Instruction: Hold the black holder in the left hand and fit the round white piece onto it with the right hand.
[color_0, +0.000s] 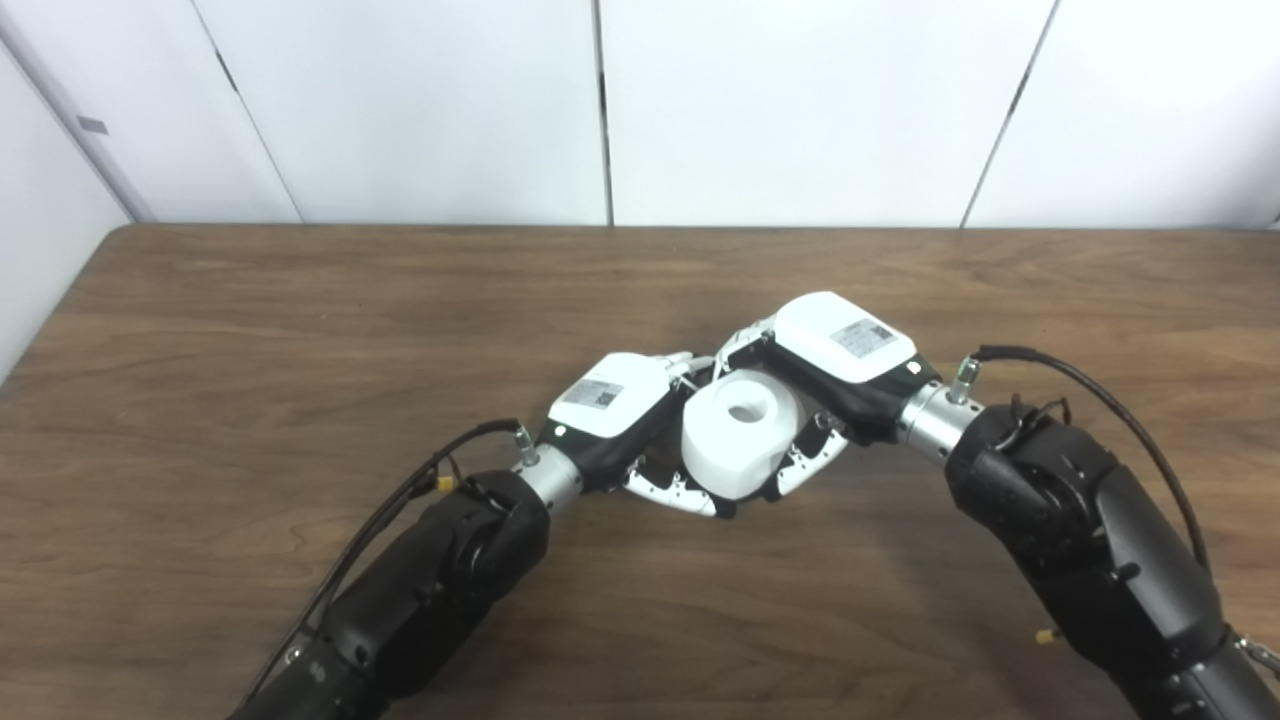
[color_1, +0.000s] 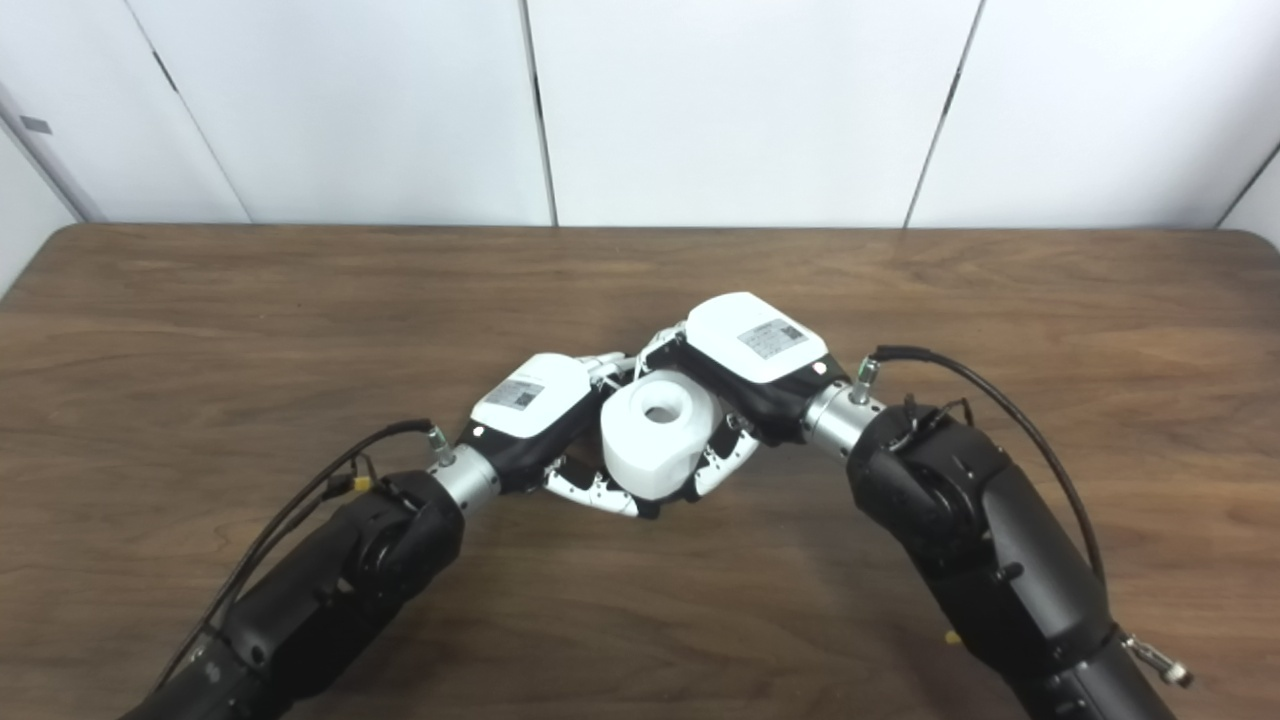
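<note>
The round white piece (color_0: 742, 435), a thick roll with a hole in its top, stands upright at the table's middle between both hands. My right hand (color_0: 835, 365) is shut on it from the right, fingers (color_0: 812, 462) wrapped around its side. My left hand (color_0: 615, 405) presses in from the left, its fingers (color_0: 672, 492) curled under the piece's lower edge. The black holder (color_0: 728, 509) is almost wholly hidden; only a small dark bit shows under the white piece, inside my left hand's grasp. The same scene shows in the right eye view, with the white piece (color_1: 660, 432).
The brown wooden table (color_0: 300, 330) runs to white wall panels (color_0: 400, 100) at the back. Its left edge and rounded back left corner show. Black cables (color_0: 1100, 400) loop off both wrists.
</note>
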